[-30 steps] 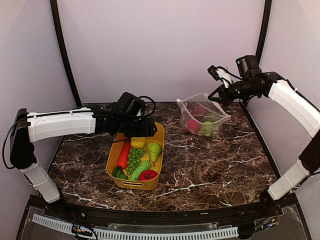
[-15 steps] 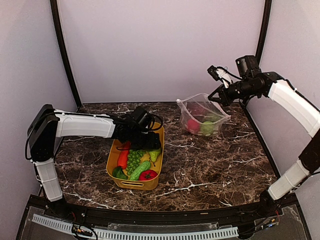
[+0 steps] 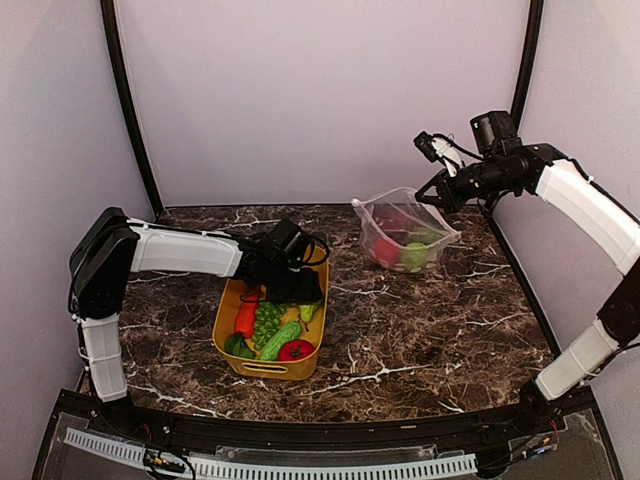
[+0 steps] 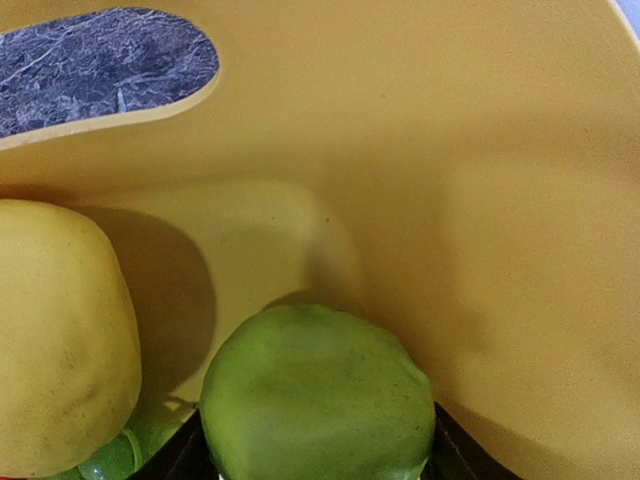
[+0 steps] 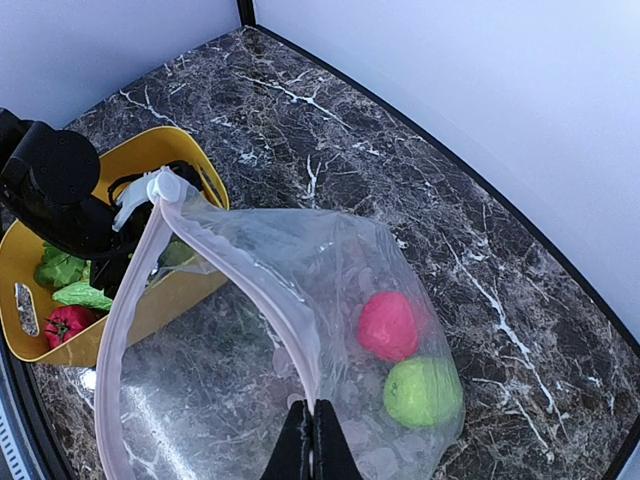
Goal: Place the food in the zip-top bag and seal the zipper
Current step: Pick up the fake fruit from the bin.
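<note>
The clear zip-top bag (image 3: 405,228) hangs open at the back right. My right gripper (image 5: 312,440) is shut on its mouth edge and holds it up by the pinkish zipper (image 5: 232,262), which is unsealed. Inside lie a red round fruit (image 5: 388,325) and a green fruit (image 5: 423,392). My left gripper (image 3: 300,290) is down in the yellow tub (image 3: 265,370). Its black fingers (image 4: 445,460) press both sides of the green pear (image 4: 315,390), which rests on the tub floor. The yellow bell pepper (image 4: 55,330) lies just to its left.
The tub also holds an orange-red carrot (image 3: 245,318), green grapes (image 3: 267,320), a cucumber (image 3: 280,340) and a red fruit (image 3: 296,350). Its wall (image 4: 450,150) rises close behind and to the right of the pear. Dark marble tabletop (image 3: 420,330) stretches between tub and bag.
My left arm has swung right and dropped into the tub, and its jaws have narrowed round the pear. The right gripper and the bag have not moved.
</note>
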You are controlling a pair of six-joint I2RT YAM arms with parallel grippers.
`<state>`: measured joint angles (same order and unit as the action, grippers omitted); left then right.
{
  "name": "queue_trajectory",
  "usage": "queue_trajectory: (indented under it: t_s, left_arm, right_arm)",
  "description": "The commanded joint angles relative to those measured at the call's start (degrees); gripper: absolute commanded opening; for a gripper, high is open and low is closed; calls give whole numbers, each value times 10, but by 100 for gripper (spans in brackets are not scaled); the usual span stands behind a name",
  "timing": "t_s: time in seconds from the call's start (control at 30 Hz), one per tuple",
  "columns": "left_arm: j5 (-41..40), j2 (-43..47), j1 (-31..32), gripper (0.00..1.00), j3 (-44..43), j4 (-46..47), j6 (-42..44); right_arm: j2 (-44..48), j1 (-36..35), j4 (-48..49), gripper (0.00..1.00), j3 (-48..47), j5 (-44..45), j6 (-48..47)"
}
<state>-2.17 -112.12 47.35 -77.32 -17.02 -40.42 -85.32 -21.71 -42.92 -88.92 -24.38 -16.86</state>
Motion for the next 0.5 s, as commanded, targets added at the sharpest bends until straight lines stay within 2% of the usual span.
queue_trajectory:
  t_s: [0.0, 0.13, 0.3, 0.47]
  left_arm:
    - [-6, 9, -4, 53, -5, -6, 12]
    - [-26, 49, -4, 48, -2, -18, 24]
    - [-60, 139, -4, 47, 12, -38, 44]
    - [-39, 211, -4, 47, 33, 14, 133]
  right_arm:
    - [-6, -4, 5, 0, -1, -3, 5]
    - [-7, -4, 5, 0, -3, -3, 5]
    - [-8, -5, 4, 0, -4, -5, 5]
    - [-10, -5, 5, 0, -4, -6, 3]
